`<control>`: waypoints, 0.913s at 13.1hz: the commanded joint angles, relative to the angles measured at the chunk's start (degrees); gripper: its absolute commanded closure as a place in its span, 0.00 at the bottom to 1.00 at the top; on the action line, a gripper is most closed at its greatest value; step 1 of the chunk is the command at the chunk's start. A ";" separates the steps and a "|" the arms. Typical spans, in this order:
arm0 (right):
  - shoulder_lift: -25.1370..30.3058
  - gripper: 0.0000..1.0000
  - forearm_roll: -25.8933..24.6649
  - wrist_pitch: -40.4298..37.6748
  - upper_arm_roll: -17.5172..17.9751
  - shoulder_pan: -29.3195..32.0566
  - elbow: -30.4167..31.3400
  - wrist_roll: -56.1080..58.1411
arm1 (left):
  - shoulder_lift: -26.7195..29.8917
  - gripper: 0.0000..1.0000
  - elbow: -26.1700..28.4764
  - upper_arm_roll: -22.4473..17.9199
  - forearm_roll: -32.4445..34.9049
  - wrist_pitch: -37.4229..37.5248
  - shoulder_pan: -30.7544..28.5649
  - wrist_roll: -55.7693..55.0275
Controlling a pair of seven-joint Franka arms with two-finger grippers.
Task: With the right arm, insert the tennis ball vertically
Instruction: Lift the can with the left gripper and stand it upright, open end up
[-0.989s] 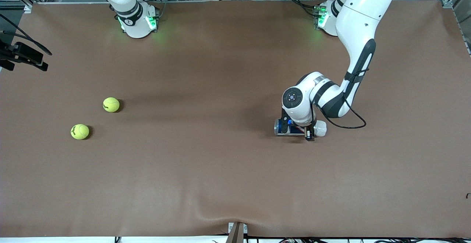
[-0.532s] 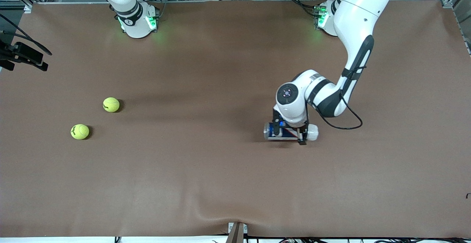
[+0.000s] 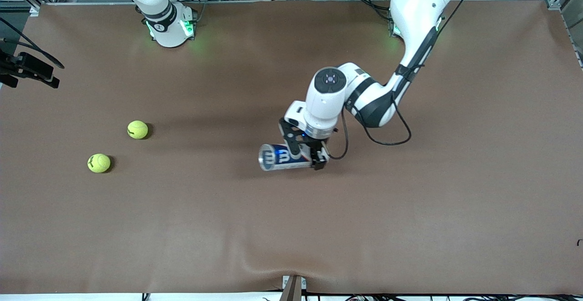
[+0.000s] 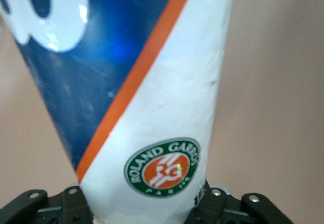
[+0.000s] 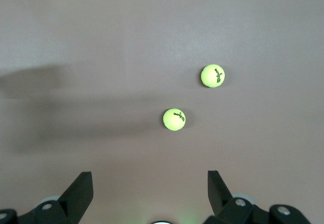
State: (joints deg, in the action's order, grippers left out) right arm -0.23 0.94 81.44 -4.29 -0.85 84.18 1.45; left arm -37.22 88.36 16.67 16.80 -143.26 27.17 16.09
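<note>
Two yellow tennis balls (image 3: pixel 137 130) (image 3: pixel 99 163) lie on the brown table toward the right arm's end. They also show in the right wrist view (image 5: pixel 212 76) (image 5: pixel 174 119). My right gripper (image 5: pixel 149 174) is open and empty, high over the table above the balls; the right arm's base (image 3: pixel 168 23) and gripper show in the front view. My left gripper (image 3: pixel 310 156) is shut on a blue, white and orange tennis ball can (image 3: pixel 278 157), held lying sideways over the table's middle. The can fills the left wrist view (image 4: pixel 152 82).
My black right gripper (image 3: pixel 28 69) juts in over the table's edge at the right arm's end. A small bracket (image 3: pixel 294 287) sits at the table edge nearest the front camera, where the brown cover (image 3: pixel 255 257) is wrinkled.
My left arm has carried the can sideways from the left arm's end toward the table's middle. The tennis balls have not moved.
</note>
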 commanded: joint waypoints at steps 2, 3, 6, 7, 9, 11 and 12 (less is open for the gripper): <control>-0.90 0.00 -1.02 0.03 0.16 0.49 -0.77 0.66 | -2.68 0.34 -1.26 -0.24 -2.38 -15.60 0.52 -8.87; -1.95 0.00 -1.11 0.20 0.16 0.58 -1.12 0.66 | -4.25 0.34 -1.26 -0.24 -2.47 -20.43 0.78 -10.36; -6.00 0.00 -1.02 1.78 0.16 0.67 -0.87 0.74 | -12.14 0.34 0.50 -0.41 -3.09 -42.63 2.36 -15.73; -7.23 0.00 -0.85 3.01 0.16 0.67 -0.34 0.66 | -16.09 0.34 0.15 -0.41 -3.17 -49.59 2.54 -15.74; -8.90 0.00 -0.85 5.99 0.16 0.41 2.81 0.48 | -20.51 0.34 -0.38 -0.41 -3.52 -56.93 3.07 -15.74; -9.00 0.00 -0.93 9.17 0.07 0.67 8.69 0.04 | -21.66 0.34 -0.03 -0.41 -4.84 -58.70 4.55 -15.74; -9.00 0.00 -0.94 11.00 0.07 1.71 12.89 0.30 | -22.45 0.34 -0.03 -0.50 -5.71 -60.02 5.52 -15.74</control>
State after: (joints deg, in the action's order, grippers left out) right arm -10.60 0.74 89.65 -4.60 -0.77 90.19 1.44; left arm -59.26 89.99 16.53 13.40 -202.05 30.41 0.72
